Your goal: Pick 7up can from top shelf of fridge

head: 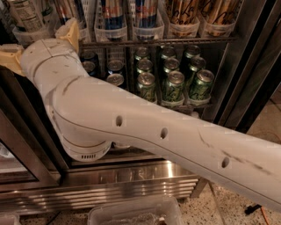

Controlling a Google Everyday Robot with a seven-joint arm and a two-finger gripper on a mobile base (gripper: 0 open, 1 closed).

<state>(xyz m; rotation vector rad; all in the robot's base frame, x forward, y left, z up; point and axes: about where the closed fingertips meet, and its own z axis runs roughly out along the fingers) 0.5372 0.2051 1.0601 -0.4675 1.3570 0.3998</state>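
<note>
The 7up can (25,14), pale silver-white with small dark print, stands in a clear tray at the far left of the top shelf (175,41), a grey wire rack in the fridge (248,74). My gripper (38,38) is at the upper left, just below and right of that can, apart from it. Its two tan fingers (69,31) are spread wide with nothing between them. My white arm (145,127) crosses the view from the lower right and hides the left part of the lower shelf.
Blue-and-silver cans (112,13) and brown-gold cans (184,11) fill trays along the top shelf. Green cans (174,84) and dark cans (115,72) stand on the rack below. The ribbed steel base (131,182) and a clear plastic tub (131,214) lie low.
</note>
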